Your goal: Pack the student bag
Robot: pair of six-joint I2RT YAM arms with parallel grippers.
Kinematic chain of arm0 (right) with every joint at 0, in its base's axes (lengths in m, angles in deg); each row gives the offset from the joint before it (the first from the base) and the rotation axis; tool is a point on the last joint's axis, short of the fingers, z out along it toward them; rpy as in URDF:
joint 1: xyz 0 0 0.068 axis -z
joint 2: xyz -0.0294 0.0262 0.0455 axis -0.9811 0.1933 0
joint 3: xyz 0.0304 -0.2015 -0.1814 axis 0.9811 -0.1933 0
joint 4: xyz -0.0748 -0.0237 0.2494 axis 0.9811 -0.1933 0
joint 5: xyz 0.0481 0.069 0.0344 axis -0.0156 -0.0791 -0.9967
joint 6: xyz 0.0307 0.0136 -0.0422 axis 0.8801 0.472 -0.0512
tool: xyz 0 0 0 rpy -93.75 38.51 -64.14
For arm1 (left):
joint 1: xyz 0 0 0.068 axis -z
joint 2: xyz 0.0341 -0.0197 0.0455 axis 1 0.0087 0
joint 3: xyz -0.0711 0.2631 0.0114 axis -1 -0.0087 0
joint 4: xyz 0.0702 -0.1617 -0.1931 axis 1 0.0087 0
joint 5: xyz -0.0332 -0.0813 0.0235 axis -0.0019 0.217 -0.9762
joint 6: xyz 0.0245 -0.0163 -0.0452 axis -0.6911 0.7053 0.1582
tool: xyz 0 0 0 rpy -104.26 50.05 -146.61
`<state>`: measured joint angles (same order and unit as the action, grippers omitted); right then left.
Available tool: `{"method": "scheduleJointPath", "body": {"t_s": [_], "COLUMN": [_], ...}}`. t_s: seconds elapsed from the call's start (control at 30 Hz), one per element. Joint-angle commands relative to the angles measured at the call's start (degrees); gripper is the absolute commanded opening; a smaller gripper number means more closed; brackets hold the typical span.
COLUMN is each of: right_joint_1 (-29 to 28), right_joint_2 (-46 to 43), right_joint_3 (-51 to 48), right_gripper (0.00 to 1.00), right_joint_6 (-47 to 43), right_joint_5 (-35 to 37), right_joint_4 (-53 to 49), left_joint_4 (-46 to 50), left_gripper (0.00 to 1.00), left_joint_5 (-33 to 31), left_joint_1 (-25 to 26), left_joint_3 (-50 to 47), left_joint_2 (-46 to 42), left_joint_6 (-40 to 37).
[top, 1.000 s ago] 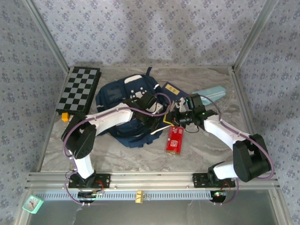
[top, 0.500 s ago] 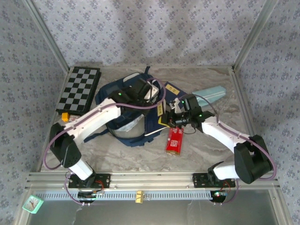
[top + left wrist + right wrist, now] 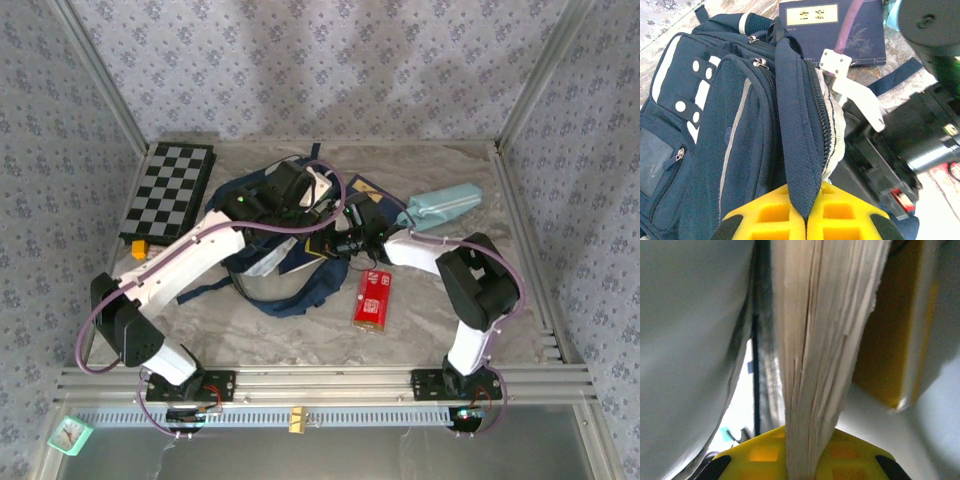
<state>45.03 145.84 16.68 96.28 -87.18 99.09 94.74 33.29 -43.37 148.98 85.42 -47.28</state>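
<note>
My left gripper [image 3: 806, 212] pinches shut on the raised navy flap of the student bag [image 3: 715, 150], which lies flat just beside the checkerboard [image 3: 170, 190]; my right gripper [image 3: 801, 452] is clamped on the page edges of a book [image 3: 815, 330]

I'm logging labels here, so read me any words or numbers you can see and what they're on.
"诗经": on the cream label of the navy book.
Small print under that label: too small to read.
White print on the red box: too blurred to read.
</note>
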Motion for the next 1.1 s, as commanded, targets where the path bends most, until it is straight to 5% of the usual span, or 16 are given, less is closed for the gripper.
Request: {"method": "scheduleJointPath", "body": {"t_s": [0.0, 0.13, 0.33, 0.7, 1.07], "right_joint_1": [0.8, -0.6, -2.5, -6.9, -7.0], "right_joint_2": [1.1, -3.1, -11.3, -4.4, 4.5], "right_joint_3": [3.3, 2.0, -2.1, 2.1, 9.7], "right_gripper": [0.25, 0.50, 0.54, 0.14, 0.07], "right_joint_6": [-3.2, -7.9, -11.9, -11.5, -9.3], "right_joint_5": [4.9, 9.3, 17.7, 18.4, 23.5], "right_joint_4": [-1.1, -8.5, -21.6, -20.4, -11.2], "left_joint_4": [-4.3, -4.3, -6.3, -6.0, -6.2], "left_gripper": [0.00, 0.00, 0.00, 0.00, 0.00], "left_joint_5": [-1.0, -0.5, -0.1, 1.6, 2.8], "left_joint_1": [0.2, 0.2, 0.2, 0.2, 0.2], "left_joint_3": [0.5, 0.0, -1.0, -0.6, -0.7], "left_joint_2": [-4.5, -4.5, -4.9, -4.6, -5.4], "left_joint_6": [-0.6, -0.5, -0.1, 0.6, 1.0]}}
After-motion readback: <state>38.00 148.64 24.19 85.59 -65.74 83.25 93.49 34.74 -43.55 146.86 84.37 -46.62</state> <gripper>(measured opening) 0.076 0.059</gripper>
